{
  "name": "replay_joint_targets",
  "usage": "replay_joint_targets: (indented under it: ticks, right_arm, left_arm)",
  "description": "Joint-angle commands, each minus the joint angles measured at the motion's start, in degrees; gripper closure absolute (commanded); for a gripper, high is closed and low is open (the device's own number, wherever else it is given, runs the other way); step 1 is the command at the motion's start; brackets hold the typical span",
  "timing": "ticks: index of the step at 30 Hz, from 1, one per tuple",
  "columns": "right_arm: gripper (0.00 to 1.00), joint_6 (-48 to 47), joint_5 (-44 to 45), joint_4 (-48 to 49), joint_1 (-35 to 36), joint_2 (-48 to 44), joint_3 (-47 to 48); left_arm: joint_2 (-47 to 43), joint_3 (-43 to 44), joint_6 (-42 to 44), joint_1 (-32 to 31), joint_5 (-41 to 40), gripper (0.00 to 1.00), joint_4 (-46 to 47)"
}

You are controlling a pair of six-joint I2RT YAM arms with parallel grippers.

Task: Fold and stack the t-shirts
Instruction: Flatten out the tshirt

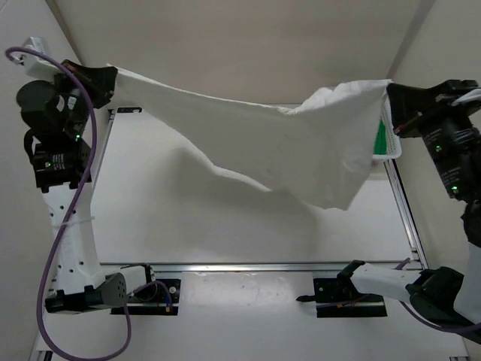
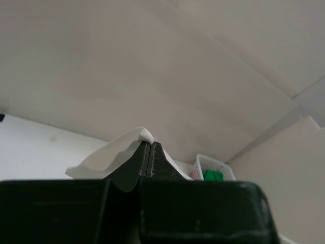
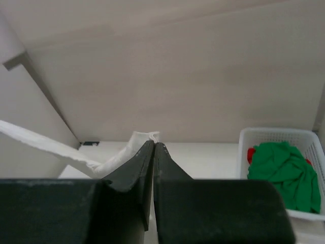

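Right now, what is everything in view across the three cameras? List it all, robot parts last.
cream-white cloth t-shirt: one, cream-white, stretched in the air between both claws, above the table.
bright green cloth t-shirt: one, green, crumpled in the basket.
bright red cloth t-shirt: one, red, in the basket, only slivers showing at the green shirt's edges.
white plastic mesh basket: one, white, right side of the table.
white table: one, white, below the hanging shirt.
left claw: one, black, shut on the cream-white shirt.
right claw: one, black, shut on the same shirt.
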Motion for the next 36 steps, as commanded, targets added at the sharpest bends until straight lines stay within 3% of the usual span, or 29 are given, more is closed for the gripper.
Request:
replay_joint_targets:
  ticks: [1, 3, 4, 5, 7, 8, 10, 11, 12, 14, 16, 17, 19, 21, 25, 31, 34, 36]
  right_arm:
    - [1.00, -4.8, 5.9, 0.1, 4.6, 4.6, 2.7]
    - [1.00, -8.8, 16.9, 5.0, 10.3, 5.3, -0.9]
    - [1.00, -13.8, 19.2, 8.9, 13.4, 5.6, -3.8]
    - [1.00, -16.5, 18.4, 11.4, 12.1, 7.8, -6.0]
    - [1.00, -14.8, 11.1, 7.7, 2.9, 10.1, -4.2]
    - [1.00, -12.3, 1.2, 7.5, -4.9, 12.5, -5.0]
    - [1.00, -11.3, -13.8, 11.2, -12.6, 15.6, -9.0]
    - [1.00, -10.5, -16.4, 11.7, -14.7, 17.1, -9.8]
    - [1.00, -10.2, -19.1, 11.7, -17.3, 21.8, -8.7]
    - [1.00, -10.4, -19.8, 8.5, -19.5, 30.6, 3.3]
    - [1.00, -11.0, -20.7, 6.3, -20.7, 40.4, 17.1]
    - [1.00, -9.2, -22.5, 9.4, -22.5, 43.1, 19.5]
    - [1.00, -2.7, -31.2, 15.8, -26.8, 43.3, 19.2]
    - [1.00, 0.9, -34.3, 20.3, -29.5, 41.7, 19.7]
    - [1.00, -3.2, -30.6, 32.3, -27.1, 34.1, 17.6]
    - [1.00, -8.4, -29.8, 34.0, -23.0, 28.5, 13.5]
    - [1.00, -8.3, -32.5, 30.3, -24.4, 25.4, 5.7]
    - [1.00, -10.4, -34.0, 28.4, -24.4, 21.4, -7.6]
  left_arm:
    - [0.2, 5.0, 0.7, 2.7, 2.8, 1.00, -7.3]
    - [0.6, 3.7, 0.7, 3.0, 2.1, 1.00, -6.7]
    - [0.8, 2.5, 0.9, 3.0, 2.6, 1.00, -6.1]
    - [1.4, -0.6, 1.1, 2.2, 1.9, 1.00, -5.0]
    - [2.1, -3.7, 1.1, 0.8, 0.0, 1.00, -2.2]
    - [3.0, -6.6, 0.7, 0.4, -0.5, 1.00, -0.7]
    - [5.7, -9.0, 1.1, -1.0, -2.3, 1.00, 0.4]
    - [8.0, -9.1, 1.5, -1.3, -2.9, 1.00, 0.7]
    - [9.1, -8.3, 1.1, -1.5, -3.1, 1.00, 1.3]
    - [16.4, -4.5, 1.1, -2.8, -3.8, 1.00, 1.2]
    - [23.9, 4.0, 0.7, -3.5, -4.2, 1.00, -2.2]
    - [29.2, 16.1, -0.2, -3.5, -2.9, 1.00, -5.1]
    - [34.8, 26.1, -1.4, -3.4, -1.2, 1.00, -7.3]
    - [37.1, 32.1, -3.0, -2.7, -0.3, 1.00, -8.0]
    - [29.3, 22.5, -8.1, 2.4, 0.2, 1.00, 3.5]
    - [25.1, 25.0, -8.7, 6.5, -1.3, 1.00, 4.5]
    - [22.3, 18.5, -7.7, 6.9, -1.6, 1.00, 6.2]
    - [15.3, 7.9, -6.4, 6.1, -3.8, 1.00, 10.5]
